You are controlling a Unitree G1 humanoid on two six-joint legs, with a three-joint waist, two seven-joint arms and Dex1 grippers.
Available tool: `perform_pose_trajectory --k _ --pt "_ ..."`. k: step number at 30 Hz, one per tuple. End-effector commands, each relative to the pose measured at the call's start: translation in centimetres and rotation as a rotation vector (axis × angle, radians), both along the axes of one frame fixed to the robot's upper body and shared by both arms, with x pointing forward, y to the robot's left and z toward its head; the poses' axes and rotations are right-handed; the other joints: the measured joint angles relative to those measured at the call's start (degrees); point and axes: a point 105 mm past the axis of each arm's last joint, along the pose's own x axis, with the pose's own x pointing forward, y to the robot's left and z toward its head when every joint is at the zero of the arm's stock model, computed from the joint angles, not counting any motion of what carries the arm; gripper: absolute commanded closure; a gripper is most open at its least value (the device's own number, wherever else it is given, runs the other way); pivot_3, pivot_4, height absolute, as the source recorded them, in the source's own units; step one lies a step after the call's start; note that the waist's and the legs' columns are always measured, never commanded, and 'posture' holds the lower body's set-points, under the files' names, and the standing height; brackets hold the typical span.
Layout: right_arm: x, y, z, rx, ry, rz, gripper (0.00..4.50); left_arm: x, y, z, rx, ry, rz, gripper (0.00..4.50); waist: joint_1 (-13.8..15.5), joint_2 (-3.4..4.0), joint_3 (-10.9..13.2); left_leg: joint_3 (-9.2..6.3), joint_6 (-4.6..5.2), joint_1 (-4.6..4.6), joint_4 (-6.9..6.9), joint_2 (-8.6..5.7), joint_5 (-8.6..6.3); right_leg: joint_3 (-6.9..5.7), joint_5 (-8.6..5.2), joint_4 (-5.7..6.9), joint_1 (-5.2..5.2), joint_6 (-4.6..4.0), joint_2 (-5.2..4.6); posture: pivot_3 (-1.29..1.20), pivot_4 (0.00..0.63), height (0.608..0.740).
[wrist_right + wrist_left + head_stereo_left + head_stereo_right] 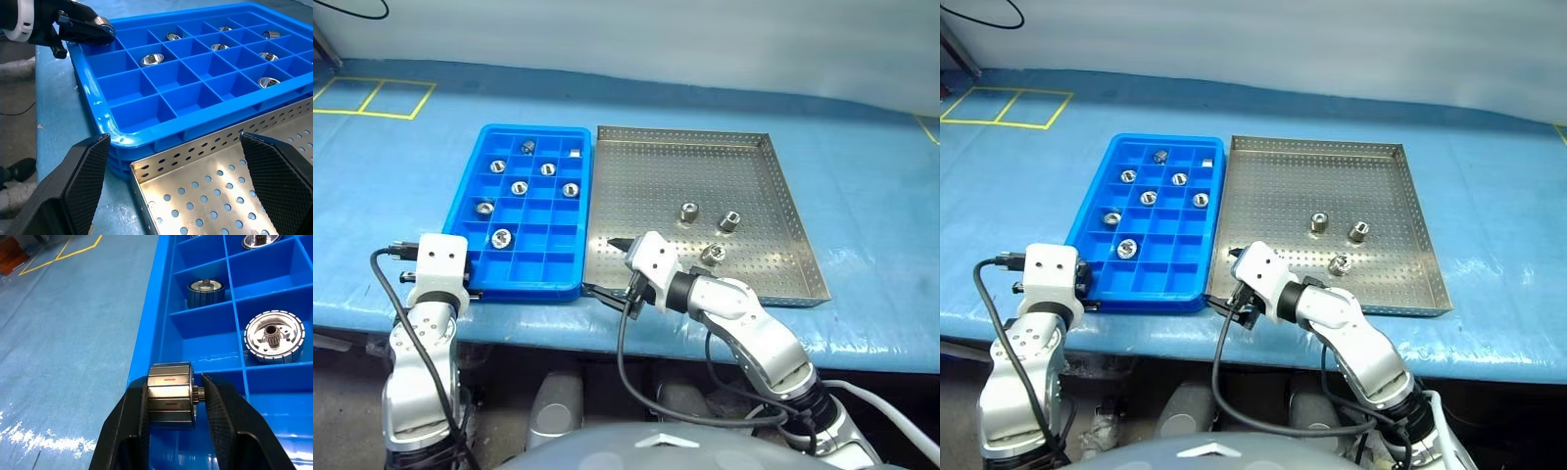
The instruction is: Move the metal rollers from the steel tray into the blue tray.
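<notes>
The blue tray [530,290] lies left of the steel tray [646,166], the two touching side by side. Three metal rollers [688,211] rest on the steel tray's right half, and several more sit in the blue tray's compartments [502,236]. At the blue tray's near left corner, my left gripper [173,383] is shut on a metal roller [168,396], just above the rim. My right gripper [174,139] stands open and wide over the steel tray's near left corner, with nothing between its fingers [85,166].
Both trays sit on a table with a blue cover [862,147]; its front edge runs just below them. Yellow tape lines [372,98] mark the far left. A black cable [626,362] hangs from my right wrist below the table edge.
</notes>
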Motion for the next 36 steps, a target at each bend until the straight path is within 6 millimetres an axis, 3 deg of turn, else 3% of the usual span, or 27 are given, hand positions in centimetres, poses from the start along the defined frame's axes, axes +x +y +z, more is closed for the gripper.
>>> perform_pose_trajectory --k 1,6,10,13,17,21,29,36 --pt "-0.2 0.2 1.1 0.025 -0.048 0.010 0.00 -0.7 -0.6 -0.4 -0.033 0.041 -0.003 1.87 -0.1 0.00 0.0 0.01 0.00 0.00 -0.02 0.00 0.00 0.00 0.00 -0.01 -0.01 0.00 -0.01 0.25 0.150 0.740" --pt "0.1 -0.3 1.3 0.030 -0.055 -0.023 0.00 0.9 -2.4 1.7 -0.062 -0.039 -0.107 0.33 0.1 0.00 0.0 0.02 0.00 0.00 -0.10 -0.01 0.00 0.00 -0.01 -0.09 -0.02 -0.02 -0.04 0.24 0.150 0.740" --pt "1.3 -1.6 2.2 0.048 -0.077 -0.110 0.00 2.9 -6.0 4.6 -0.127 -0.204 -0.284 0.33 0.2 -0.14 0.1 0.01 -0.01 -0.05 -0.06 -0.02 0.00 -0.01 -0.01 -0.11 -0.03 -0.01 -0.04 0.21 0.150 0.740" --pt "3.3 -3.4 2.5 0.048 -0.074 -0.259 0.00 4.2 -8.3 5.4 -0.141 -0.303 -0.376 0.33 -0.1 -0.14 0.1 0.07 -0.01 -0.05 -0.06 -0.04 0.00 0.02 0.00 -0.14 -0.03 0.01 -0.09 0.18 0.150 0.740" --pt "6.8 -6.3 1.6 0.015 -0.041 -0.529 0.00 4.8 -12.0 5.3 -0.227 -0.382 -0.501 0.33 -0.9 -0.14 0.1 0.09 -0.02 -0.06 -0.13 -0.02 -0.01 0.06 0.02 -0.13 -0.08 0.00 -0.05 0.16 0.150 0.740" --pt "9.8 -7.9 0.7 0.046 0.008 -0.721 0.00 4.4 -14.9 4.1 -0.280 -0.367 -0.641 0.33 -1.5 -0.12 0.1 0.10 -0.02 -0.06 -0.23 -0.02 -0.01 0.09 0.02 -0.12 -0.13 -0.02 -0.02 0.12 0.150 0.740" --pt "13.7 -9.1 -0.9 0.068 0.085 -0.895 0.00 3.1 -16.6 3.0 -0.326 -0.337 -0.780 0.33 -2.7 0.02 0.2 0.16 0.01 -0.07 -0.27 -0.02 -0.02 0.14 0.03 -0.12 -0.17 -0.01 0.00 0.13 0.150 0.740" --pt "15.0 -10.4 -1.7 0.054 0.115 -0.952 0.00 2.1 -16.9 1.7 -0.300 -0.278 -0.847 0.33 -2.7 0.10 0.2 0.15 0.03 -0.07 -0.31 -0.03 -0.03 0.15 0.02 -0.12 -0.18 -0.01 0.00 0.15 0.150 0.740"
